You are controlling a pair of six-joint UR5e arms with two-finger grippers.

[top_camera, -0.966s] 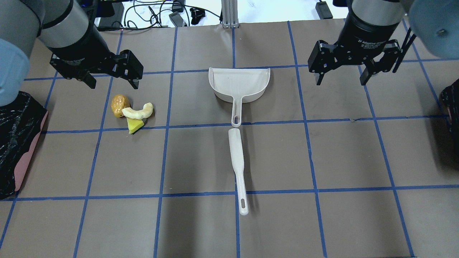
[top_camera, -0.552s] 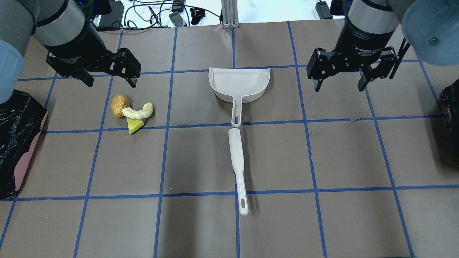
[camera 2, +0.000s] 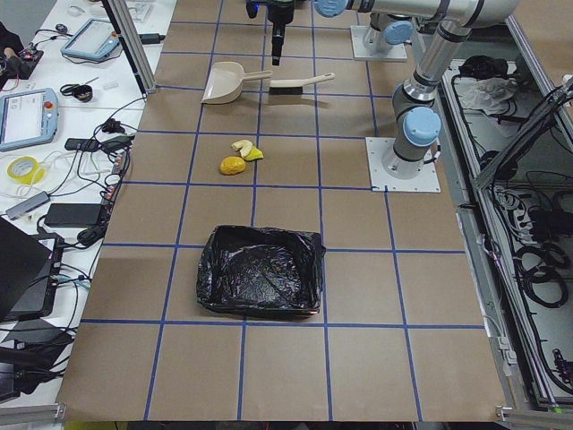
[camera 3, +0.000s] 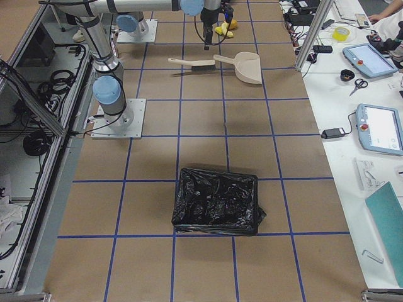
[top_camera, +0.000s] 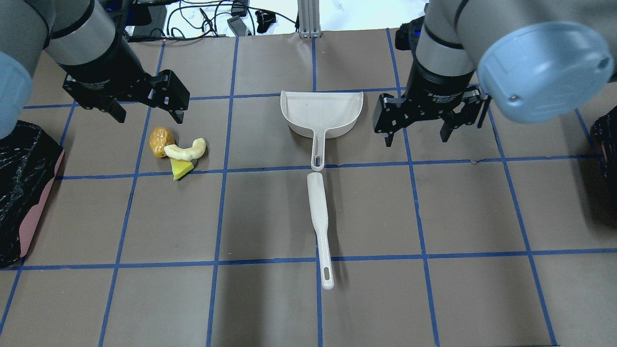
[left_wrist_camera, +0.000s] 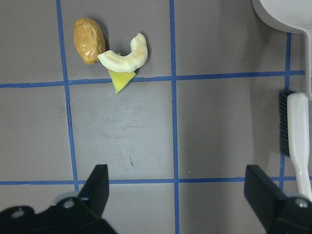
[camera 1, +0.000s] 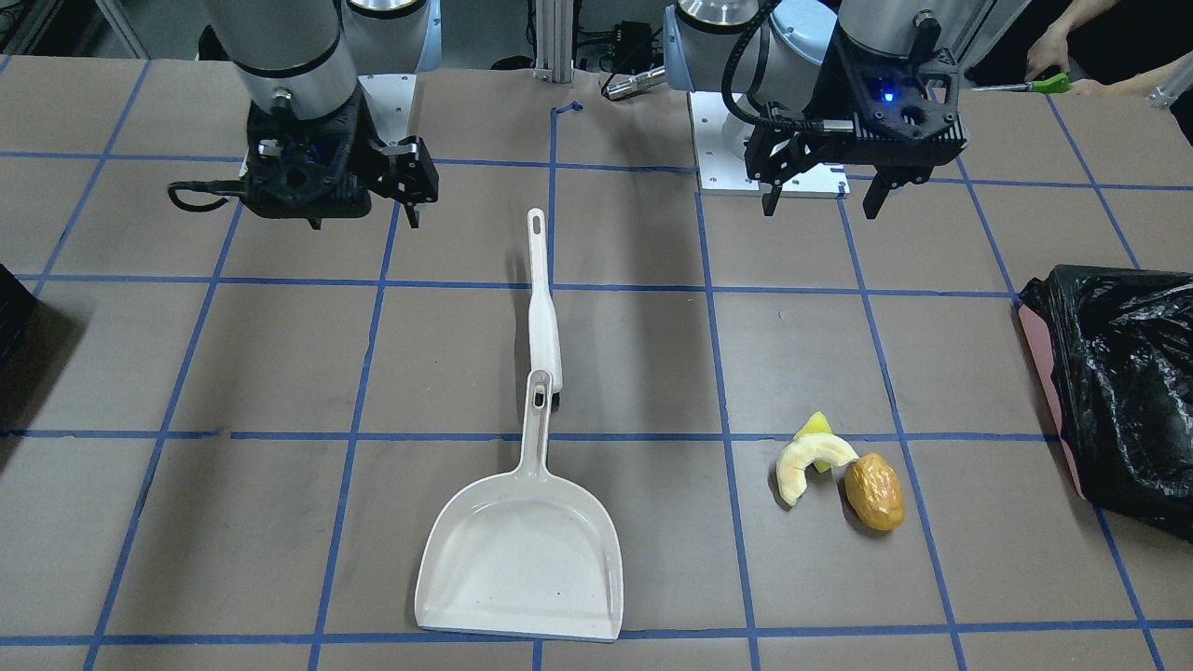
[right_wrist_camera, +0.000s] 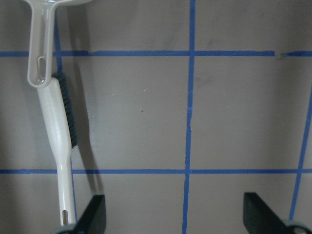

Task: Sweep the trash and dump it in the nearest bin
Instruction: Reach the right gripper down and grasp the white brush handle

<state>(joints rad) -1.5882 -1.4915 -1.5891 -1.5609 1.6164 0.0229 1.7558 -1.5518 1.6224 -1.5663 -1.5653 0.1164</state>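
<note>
The trash lies in a clump left of centre: a brown-orange lump (top_camera: 161, 141), a pale curved slice (top_camera: 185, 150) and a yellow chunk (top_camera: 181, 168). The left wrist view shows the lump (left_wrist_camera: 89, 40) and slice (left_wrist_camera: 126, 56) too. My left gripper (top_camera: 150, 115) is open and empty, just behind the trash. My right gripper (top_camera: 416, 140) is open and empty, right of the white dustpan (top_camera: 320, 113). The pink-sided, black-lined bin (top_camera: 33, 217) stands at the left table edge, near the trash; it also shows in the front view (camera 1: 1114, 382).
A white brush (top_camera: 319, 217) lies in line with the dustpan's handle, its head at the handle's end; the right wrist view shows it (right_wrist_camera: 61, 146) too. A second black-lined bin (top_camera: 606, 132) stands at the right edge. Blue tape lines grid the brown table.
My right gripper has moved left and toward the robot's side, from the far right square to just right of the dustpan. My left gripper has hardly moved. Both stay open.
</note>
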